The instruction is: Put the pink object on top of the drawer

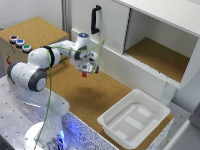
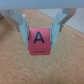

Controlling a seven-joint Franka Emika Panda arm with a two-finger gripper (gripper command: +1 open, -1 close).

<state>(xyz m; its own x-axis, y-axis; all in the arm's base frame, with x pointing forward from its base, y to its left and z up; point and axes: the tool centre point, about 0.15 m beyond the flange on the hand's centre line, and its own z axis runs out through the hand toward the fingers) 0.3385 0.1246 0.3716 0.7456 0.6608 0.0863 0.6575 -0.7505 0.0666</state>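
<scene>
Pink-red lettered block (image 2: 40, 42) sits clamped in the gripper (image 1: 84, 73), lifted above the cork worktop (image 1: 85, 100); carrying it left onto the drawer (image 1: 35, 30) remains.

The drawer (image 1: 31, 33) is running off the exterior view's left edge, its front hidden. The pink object (image 1: 84, 74) is showing too small there; in the wrist view the fingers (image 2: 22, 26) are blurring.
</scene>
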